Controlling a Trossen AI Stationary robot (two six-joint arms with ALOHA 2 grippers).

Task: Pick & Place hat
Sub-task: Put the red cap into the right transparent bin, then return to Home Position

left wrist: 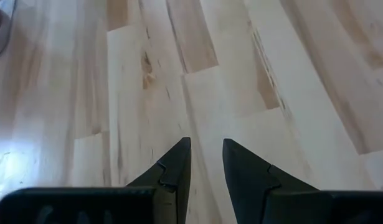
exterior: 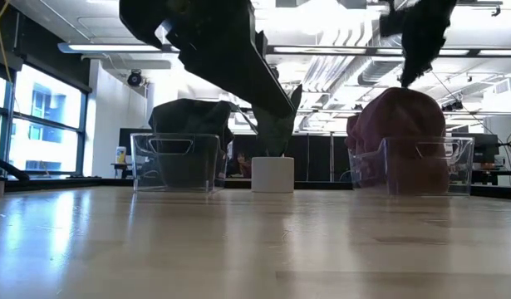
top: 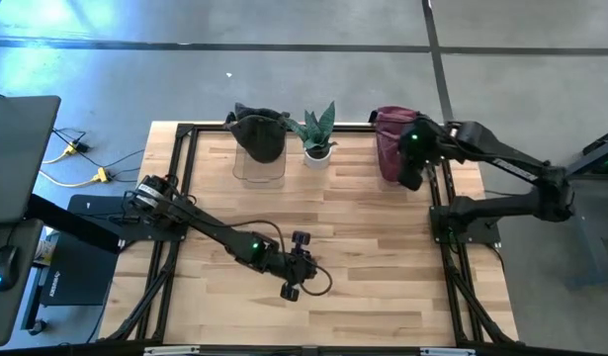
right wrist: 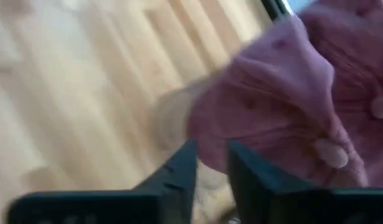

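A maroon hat (top: 390, 148) (exterior: 398, 124) sits in a clear bin (exterior: 450, 166) at the table's far right. In a second clear bin (exterior: 174, 164) at the far middle sits a dark hat (top: 260, 133) (exterior: 189, 116). My right gripper (top: 408, 178) (exterior: 404, 79) (right wrist: 210, 158) hangs part open, fingers pointing down, right at the maroon hat's top (right wrist: 272, 106). My left gripper (top: 308, 265) (left wrist: 207, 152) is part open and holds nothing, low over the bare wood at the table's near middle. My right gripper's fingertips (exterior: 404, 81) stand at the top of the maroon hat, coming from above. I cannot tell whether they touch the cloth. The hat rests in its bin.
A small potted plant (top: 318, 143) (exterior: 272, 173) stands between the two bins at the far edge. Black frame rails (top: 181, 168) run along the table's left and right sides. A broad stretch of bare wood (top: 373, 247) lies in the middle and near right.
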